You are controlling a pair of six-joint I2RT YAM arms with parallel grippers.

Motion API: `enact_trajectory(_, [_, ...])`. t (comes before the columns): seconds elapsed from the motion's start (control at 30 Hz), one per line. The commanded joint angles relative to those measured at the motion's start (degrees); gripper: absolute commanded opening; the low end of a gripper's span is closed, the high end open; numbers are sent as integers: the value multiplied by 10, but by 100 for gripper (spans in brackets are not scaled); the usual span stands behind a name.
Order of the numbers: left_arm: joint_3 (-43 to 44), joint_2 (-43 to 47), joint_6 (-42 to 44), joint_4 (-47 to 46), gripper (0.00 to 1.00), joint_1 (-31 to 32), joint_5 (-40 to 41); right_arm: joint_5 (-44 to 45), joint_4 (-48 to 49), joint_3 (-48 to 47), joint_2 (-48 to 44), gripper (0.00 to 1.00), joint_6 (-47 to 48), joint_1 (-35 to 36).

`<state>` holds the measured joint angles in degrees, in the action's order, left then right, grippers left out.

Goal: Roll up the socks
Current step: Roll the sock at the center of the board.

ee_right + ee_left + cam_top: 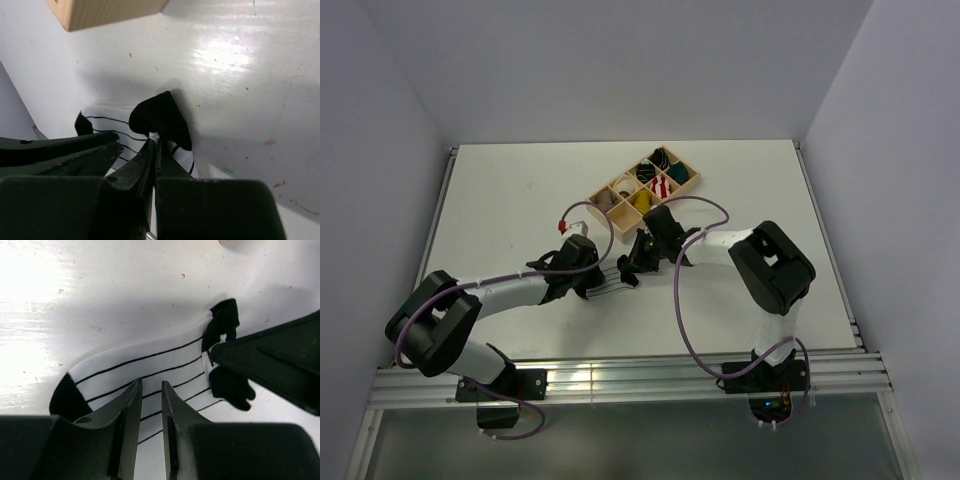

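One sock (150, 365) in play: the white striped one, lying flat on the table (240, 75) and running under both sets of jaws. Right gripper (156, 147) is pinching it, jaws closed on the fabric right by the black end (160, 117), which is bunching up just ahead of the tips. Left gripper (151, 390) is sitting over the mid-length, jaws a narrow gap apart with stripes showing between them. We're seeing nothing pinched there and can't tell if the tips are touching. Tray (100, 12) is sitting beyond the right jaws, apart from the sock. We're expecting light, limp fabric that slides and unrolls unless pinned. We're favouring the black end as the roll core, left pressing the flat part down.
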<state>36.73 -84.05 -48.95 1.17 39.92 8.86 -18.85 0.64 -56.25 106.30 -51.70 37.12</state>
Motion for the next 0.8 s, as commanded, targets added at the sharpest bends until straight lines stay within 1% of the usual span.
enact_trajectory(0.0, [-12, 22, 43, -40, 28, -3, 4, 5, 37, -3, 15, 0, -29, 3])
enact_trajectory(0.07, [-20, 28, 48, -46, 28, -12, 1, -5, 45, 2, 18, 6, -33, 7])
enact_trajectory(0.1, [-22, 39, 47, -48, 29, -18, -10, -6, 57, 7, 16, 17, -38, 8])
enact_trajectory(0.17, [-18, 55, 40, -41, 32, -25, -12, -9, 66, 18, 12, 27, -45, 10])
enact_trajectory(0.2, [-15, 61, 33, -35, 32, -25, -15, -14, 74, 21, 7, 34, -51, 10])
enact_trajectory(0.3, [-4, 79, -6, -22, 34, -23, -24, -6, 81, 26, -5, 43, -54, 14])
enact_trajectory(0.37, [-8, 87, -27, -40, 34, -16, -39, -7, 86, 27, -8, 44, -57, 15])
enact_trajectory(0.43, [-1, 85, -35, -37, 34, 0, -27, -9, 87, 25, -9, 44, -59, 15])
enact_trajectory(0.47, [3, 75, -42, -35, 33, 5, -27, -10, 87, 25, -9, 46, -59, 14])
enact_trajectory(0.57, [10, 54, -61, -39, 33, 14, -25, -10, 92, 30, -14, 55, -62, 15])
enact_trajectory(0.63, [11, 43, -70, -49, 31, 18, -23, -10, 105, 37, -18, 56, -68, 15])
enact_trajectory(0.77, [15, 15, -93, -65, 30, 26, -14, -5, 106, 35, -27, 56, -73, 15])
